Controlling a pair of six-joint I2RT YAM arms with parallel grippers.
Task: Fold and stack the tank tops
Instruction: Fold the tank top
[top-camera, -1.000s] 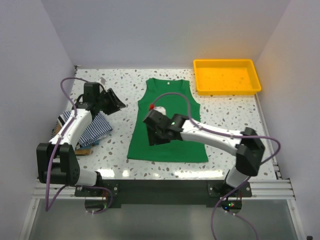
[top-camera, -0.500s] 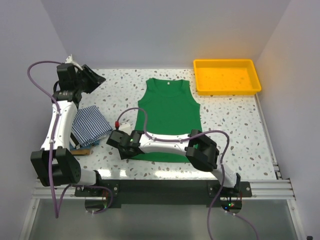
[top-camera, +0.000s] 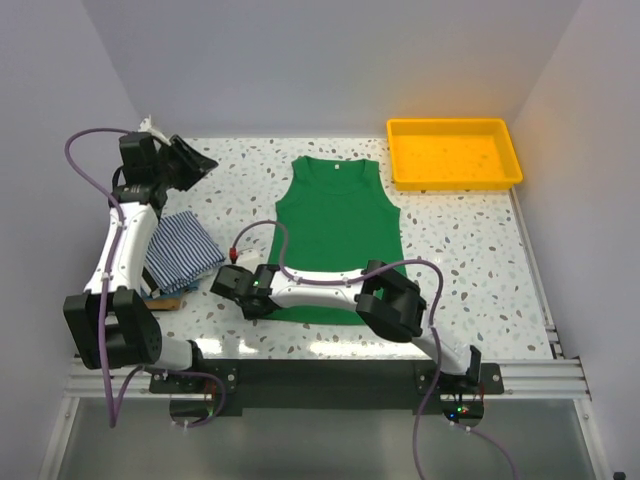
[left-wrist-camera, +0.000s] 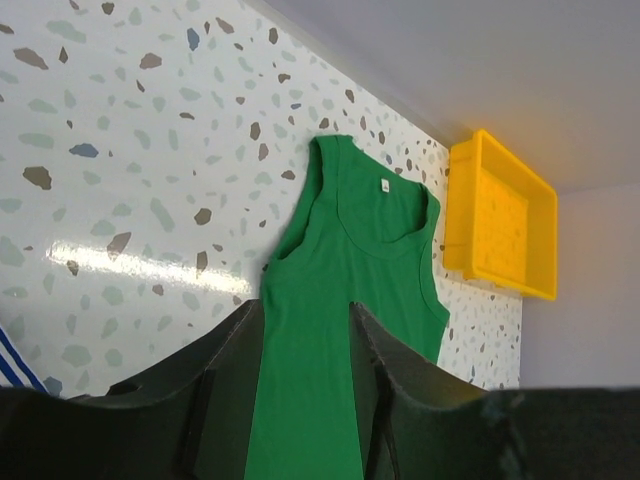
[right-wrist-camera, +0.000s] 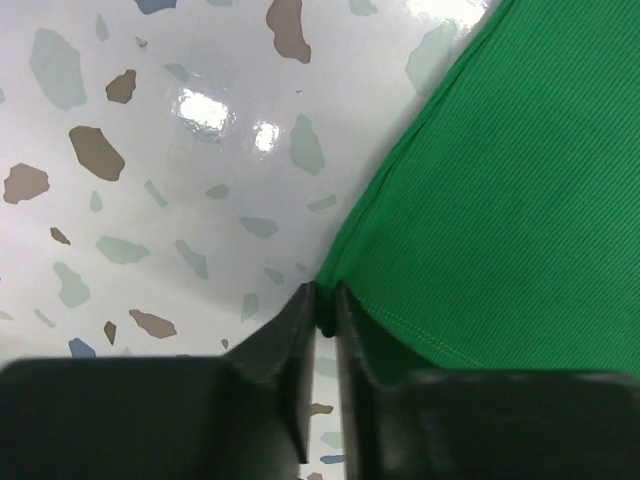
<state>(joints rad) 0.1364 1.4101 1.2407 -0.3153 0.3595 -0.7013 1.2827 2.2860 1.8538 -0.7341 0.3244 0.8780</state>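
A plain green tank top (top-camera: 340, 225) lies flat in the middle of the table, neck toward the back wall. My right gripper (top-camera: 243, 290) is down at its near left hem corner. In the right wrist view the gripper (right-wrist-camera: 320, 302) has its jaws pinched on that corner of the green cloth (right-wrist-camera: 500, 180). A folded thin navy-white striped tank top (top-camera: 180, 250) lies at the left, on top of other folded cloth. My left gripper (top-camera: 200, 160) hangs raised over the back left of the table, open and holding nothing. In its wrist view the gripper (left-wrist-camera: 305, 318) looks out at the green top (left-wrist-camera: 330, 270).
A yellow plastic tray (top-camera: 452, 124) stands at the back right corner, also seen as the tray (left-wrist-camera: 500, 220) in the left wrist view. White walls close the table in at the back and both sides. The right arm's forearm lies across the green top's lower hem.
The right arm swung from the middle of the green top to its near left corner and closed its jaws on it. The left arm rose from the striped pile toward the back left.
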